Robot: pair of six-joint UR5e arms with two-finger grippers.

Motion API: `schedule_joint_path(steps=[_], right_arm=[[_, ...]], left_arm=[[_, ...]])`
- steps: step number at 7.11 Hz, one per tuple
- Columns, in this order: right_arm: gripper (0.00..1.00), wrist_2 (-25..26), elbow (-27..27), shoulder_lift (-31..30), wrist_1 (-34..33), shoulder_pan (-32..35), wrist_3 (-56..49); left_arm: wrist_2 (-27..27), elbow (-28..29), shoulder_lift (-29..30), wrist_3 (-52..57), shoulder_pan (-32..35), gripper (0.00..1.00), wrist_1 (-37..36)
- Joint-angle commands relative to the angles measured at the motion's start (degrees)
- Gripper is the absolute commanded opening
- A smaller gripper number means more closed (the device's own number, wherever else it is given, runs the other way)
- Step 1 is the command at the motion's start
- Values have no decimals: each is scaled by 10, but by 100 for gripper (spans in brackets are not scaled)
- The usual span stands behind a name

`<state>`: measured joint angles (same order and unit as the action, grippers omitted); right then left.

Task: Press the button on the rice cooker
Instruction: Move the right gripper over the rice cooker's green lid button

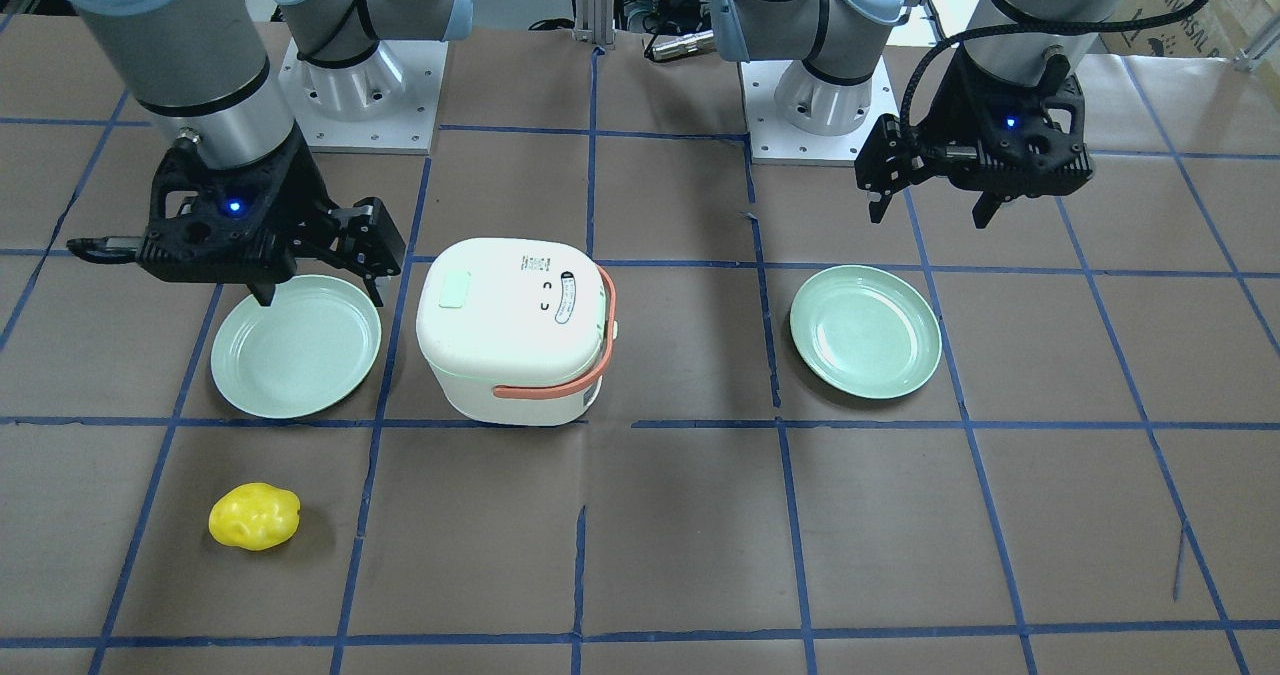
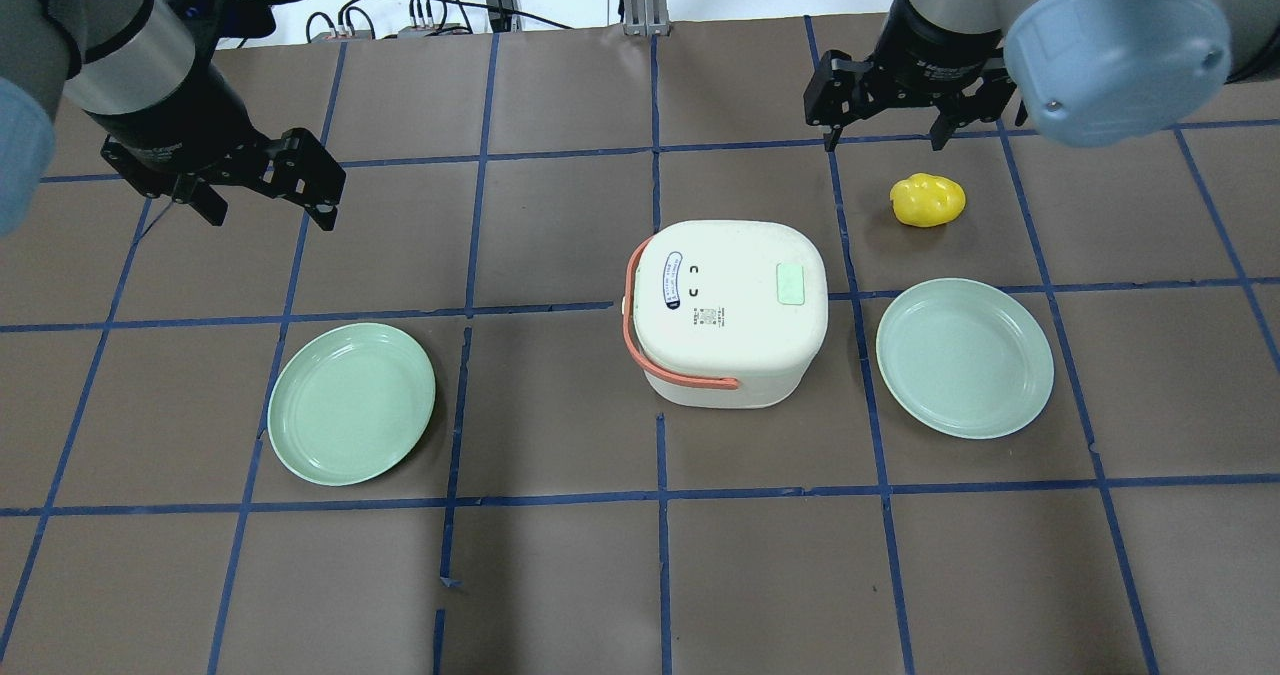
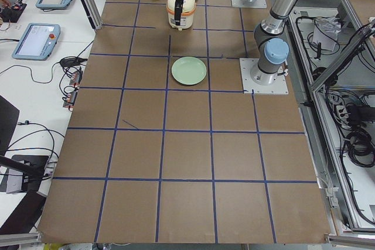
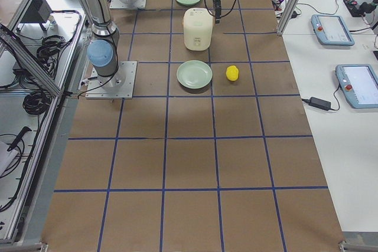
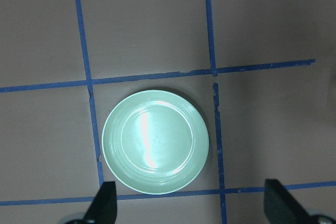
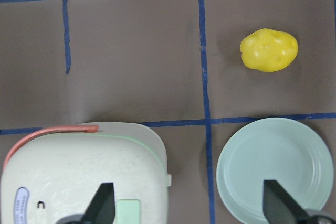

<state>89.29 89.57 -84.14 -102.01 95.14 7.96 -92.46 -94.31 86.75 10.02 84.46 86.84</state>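
Note:
The white rice cooker (image 2: 730,310) with an orange handle stands mid-table, also in the front view (image 1: 510,330). Its pale green button (image 2: 790,283) lies on the lid's right side, also seen in the front view (image 1: 455,290) and at the bottom edge of the right wrist view (image 6: 128,211). My right gripper (image 2: 885,143) is open and empty, raised beyond the cooker's right side; in its wrist view (image 6: 189,205) the left finger (image 6: 102,203) is over the lid near the button. My left gripper (image 2: 272,220) is open and empty, raised far left of the cooker.
A green plate (image 2: 350,402) lies left of the cooker, below my left gripper (image 5: 191,205). A second green plate (image 2: 965,357) lies right of the cooker. A yellow lumpy object (image 2: 928,200) lies beyond that plate, also in the right wrist view (image 6: 269,50).

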Motion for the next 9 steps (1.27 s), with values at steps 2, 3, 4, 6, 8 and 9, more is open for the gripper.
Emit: schedule_joint_path(steps=[2, 3, 4, 6, 8, 9], right_arm=[[98, 2, 31, 0, -3, 62, 75], [67, 2, 41, 1, -1, 62, 73], [35, 2, 53, -1, 6, 62, 68], [11, 4, 57, 2, 2, 59, 65], [9, 4, 61, 2, -2, 58, 65], [10, 11, 61, 4, -2, 57, 49]], left_arm=[[0, 0, 0, 0, 0, 100, 0], [1, 0, 0, 0, 0, 100, 0], [0, 0, 0, 0, 0, 100, 0], [0, 0, 0, 0, 0, 100, 0], [0, 0, 0, 0, 0, 100, 0], [0, 0, 0, 0, 0, 100, 0]])
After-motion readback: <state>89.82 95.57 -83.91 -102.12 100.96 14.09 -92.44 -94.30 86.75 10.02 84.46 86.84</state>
